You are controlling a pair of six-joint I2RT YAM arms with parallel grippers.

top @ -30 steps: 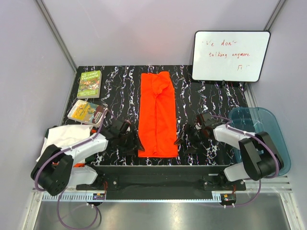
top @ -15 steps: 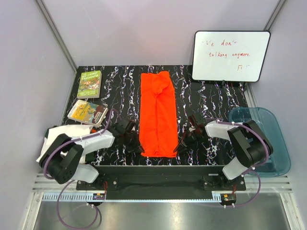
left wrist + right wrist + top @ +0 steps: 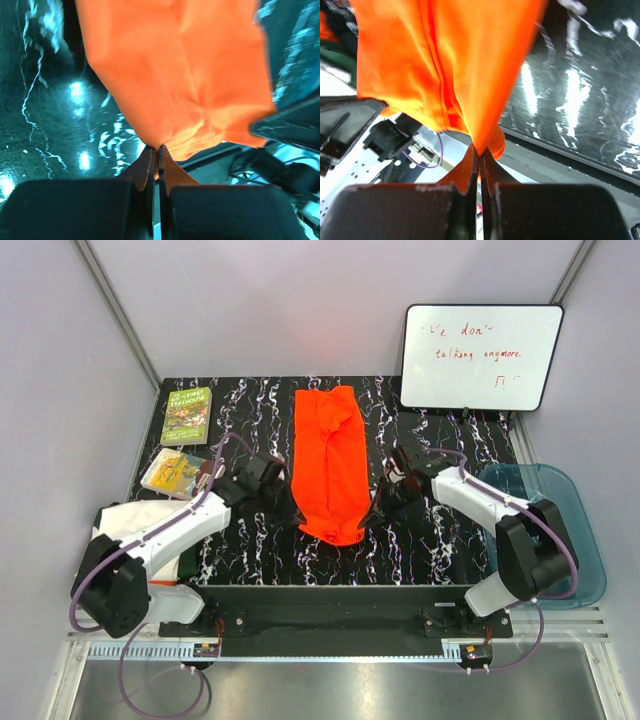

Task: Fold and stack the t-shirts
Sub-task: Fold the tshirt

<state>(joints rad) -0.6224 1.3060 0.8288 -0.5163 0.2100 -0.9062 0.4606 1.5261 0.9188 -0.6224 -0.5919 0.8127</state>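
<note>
Orange, soft and already narrowed into a long strip, the bright short-sleeved cloth t-shirt (image 3: pixel 328 455) lies down the middle of the black white-veined marbled table (image 3: pixel 450 440). Its collar end rests flat at the far side, while its near hem is raised off the surface and sags in a bunch between the two arms. The left gripper (image 3: pixel 156 149) is clamped tight on the left corner of that hem, with only a sliver of fabric between its tips. The right gripper (image 3: pixel 479 154) is pinched the same way on the right corner, the cloth hanging in deep pleats from it. The step in hand looks like the crosswise fold, carrying the hem up and over towards the collar. To do it well, the two grippers should probably spread a little first so the slack middle pulls straight. They should then travel away from the bases level and at one pace, high enough that the hanging cloth does not drag and rumple the layer beneath. Lowering hem onto collar edge before letting go together would give a square packet. A crumpled white cloth shirt (image 3: pixel 135 518) waits at the table's near-left edge.
</note>
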